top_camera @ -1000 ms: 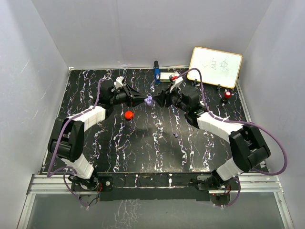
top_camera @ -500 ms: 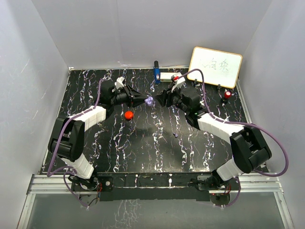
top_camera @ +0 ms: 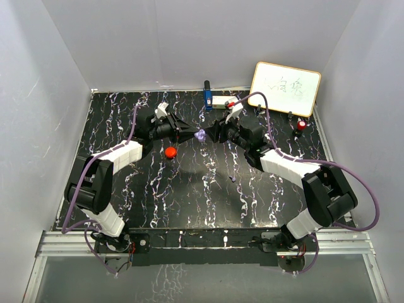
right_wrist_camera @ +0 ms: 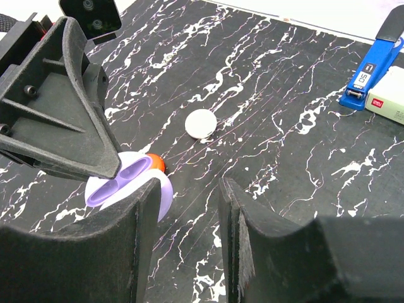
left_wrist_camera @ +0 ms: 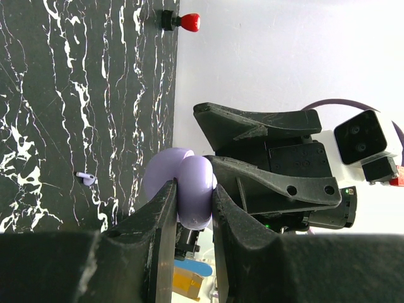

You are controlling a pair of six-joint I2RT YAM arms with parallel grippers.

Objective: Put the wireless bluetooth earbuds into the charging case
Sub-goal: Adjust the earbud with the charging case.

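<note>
My left gripper (top_camera: 193, 134) is shut on the purple charging case (top_camera: 201, 134) and holds it above the middle of the table. The case (left_wrist_camera: 165, 175) is open, and its two wells (right_wrist_camera: 123, 177) show empty in the right wrist view. My right gripper (top_camera: 213, 132) faces it from the right, open with nothing between the fingers. Its left finger (right_wrist_camera: 142, 208) lies against the case's lid, while the left gripper (left_wrist_camera: 194, 187) pinches the base. One small purple-and-white earbud (top_camera: 234, 179) lies on the table nearer the arms; the left wrist view shows this earbud (left_wrist_camera: 86, 178) left of the case.
A red puck (top_camera: 170, 151) and a white puck (right_wrist_camera: 201, 122) lie on the black marbled table (top_camera: 126, 183) under the case. At the back stand a blue stapler (top_camera: 207, 95), a white box (top_camera: 222, 100), a whiteboard (top_camera: 285, 88) and a red-capped object (top_camera: 302, 126).
My left gripper has carried the case a little to the right, closer against the right gripper's finger. The right gripper has barely shifted and its jaws stand the same.
</note>
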